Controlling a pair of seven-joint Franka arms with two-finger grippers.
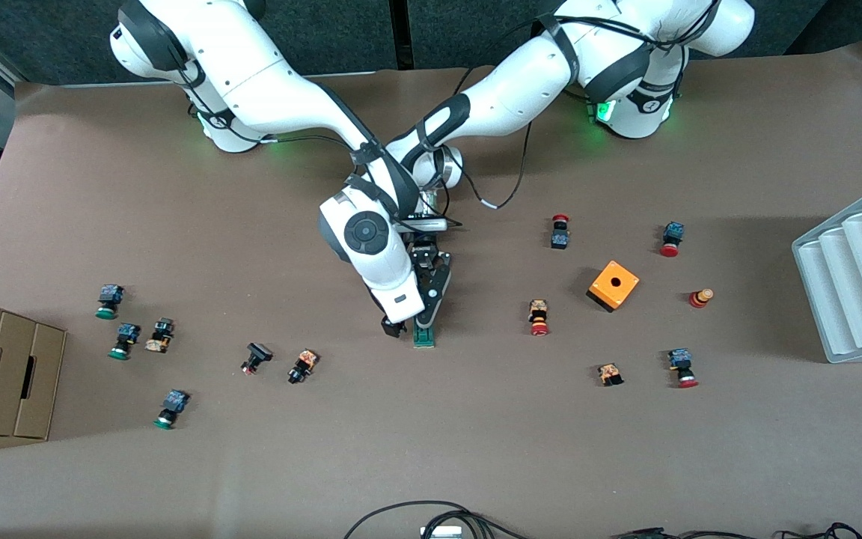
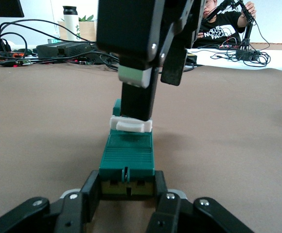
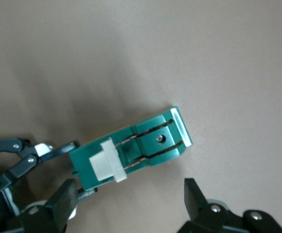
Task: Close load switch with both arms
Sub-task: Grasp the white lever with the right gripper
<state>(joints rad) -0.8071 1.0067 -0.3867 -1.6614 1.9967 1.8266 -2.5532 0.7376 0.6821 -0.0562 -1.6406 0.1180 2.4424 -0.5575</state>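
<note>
Two arms are working at the middle of the table, where the switch [image 1: 424, 335] is lying on the brown paper, well apart from the scattered buttons and the orange cube [image 1: 613, 285]. The left gripper [image 2: 126, 194] is clenching one end of the switch between its fingers, pinning it to the table. The right gripper [image 1: 393, 327] is hanging just over the switch with its jaws spread and nothing in them; in the left wrist view one of its fingers is standing right at the white lever [image 2: 131, 124]. Judging by this, the bracing step is done and the closing push is in hand: the right gripper needs to be pressing the lever along the body while the left is keeping its hold. No writing is readable on the switch; a shirt in the background has white lettering.
</note>
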